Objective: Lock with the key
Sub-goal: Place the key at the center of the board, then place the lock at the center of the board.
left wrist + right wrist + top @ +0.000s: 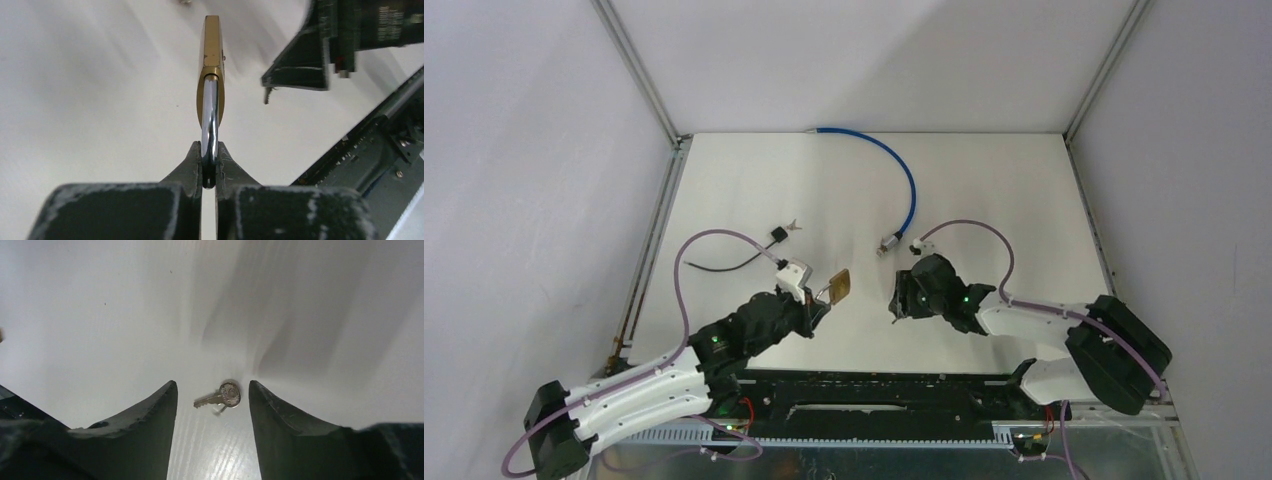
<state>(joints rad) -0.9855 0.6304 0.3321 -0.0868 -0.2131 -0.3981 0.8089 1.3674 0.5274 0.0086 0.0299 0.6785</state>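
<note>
White counter holds the small silver key between your right pincer's spread fingers, shaft crosswise; left pincer pinches the brass padlock's shackle.

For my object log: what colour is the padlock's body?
The padlock is brass-gold, its shackle silver; best seen in the left wrist view.

A robotics lab test cell: a bare white table is boxed in by plain pale walls on aluminium posts. Robot arms sit on a black rail at bottom, a blue cable at upper centre.
</note>
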